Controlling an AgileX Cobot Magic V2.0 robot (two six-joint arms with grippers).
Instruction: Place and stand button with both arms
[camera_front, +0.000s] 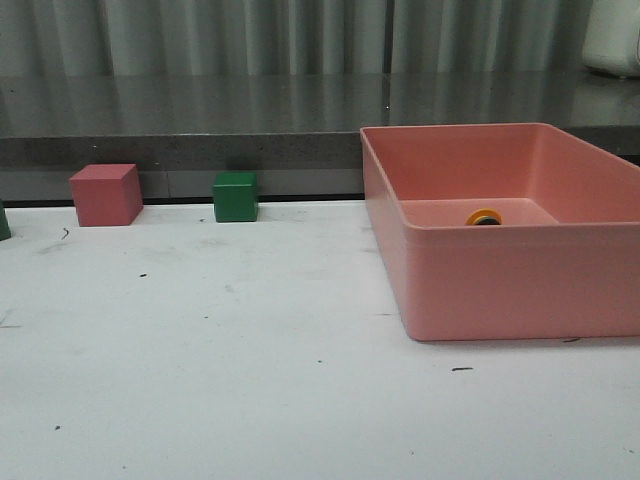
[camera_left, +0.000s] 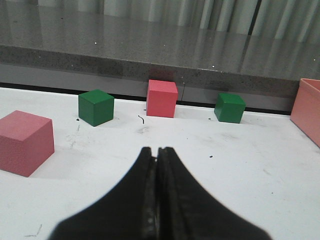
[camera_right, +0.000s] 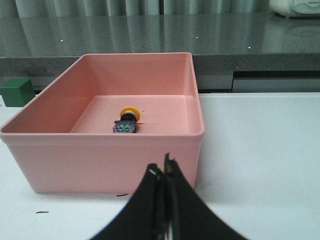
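Along the table's (camera_front: 250, 400) far edge, toward its left side, a pink cube (camera_front: 105, 194) stands well apart from a green cube (camera_front: 235, 196) to its right. On the right side of the table sits a pink bin (camera_front: 500, 280); the button (camera_right: 127, 119) lies tipped on its side on the bin's floor, yellow cap toward the far wall. The left hand (camera_left: 157, 155) has its fingers pressed together, holding nothing. The right hand (camera_right: 164, 167), also closed and empty, hangs just before the bin's near wall.

light: even, soft | shadows: faint | glare: streaks on counter (camera_front: 200, 105) | focus: sharp
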